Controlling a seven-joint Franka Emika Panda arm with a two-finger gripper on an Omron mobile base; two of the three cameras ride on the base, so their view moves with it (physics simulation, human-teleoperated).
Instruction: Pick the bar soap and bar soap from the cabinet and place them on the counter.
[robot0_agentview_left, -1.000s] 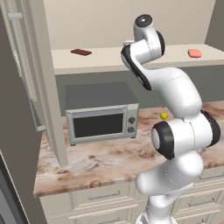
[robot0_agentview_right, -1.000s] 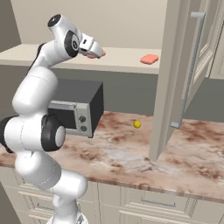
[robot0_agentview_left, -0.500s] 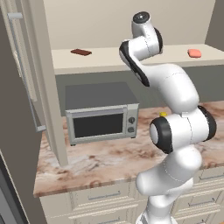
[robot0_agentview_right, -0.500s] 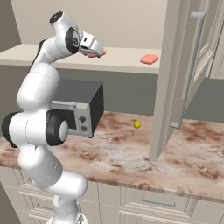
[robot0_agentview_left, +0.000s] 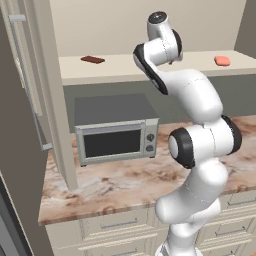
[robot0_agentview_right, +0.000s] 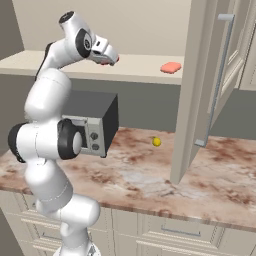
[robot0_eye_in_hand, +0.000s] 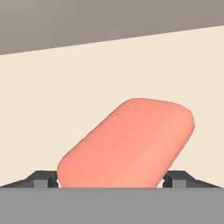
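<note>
The gripper (robot0_eye_in_hand: 111, 179) sits spread wide around a bar soap (robot0_eye_in_hand: 127, 144) on the cabinet shelf (robot0_eye_in_hand: 65, 96). Bare shelf all round; the second bar soap (robot0_agentview_right: 170, 67) lies well apart.

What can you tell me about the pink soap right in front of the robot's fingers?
This bar soap is a smooth, salmon-pink bar with rounded corners. It lies flat on the beige shelf of the cabinet, turned at a slant in the hand view. The gripper has one dark fingertip on each side of it, jaws wide. Whether they touch it cannot be told.
</note>
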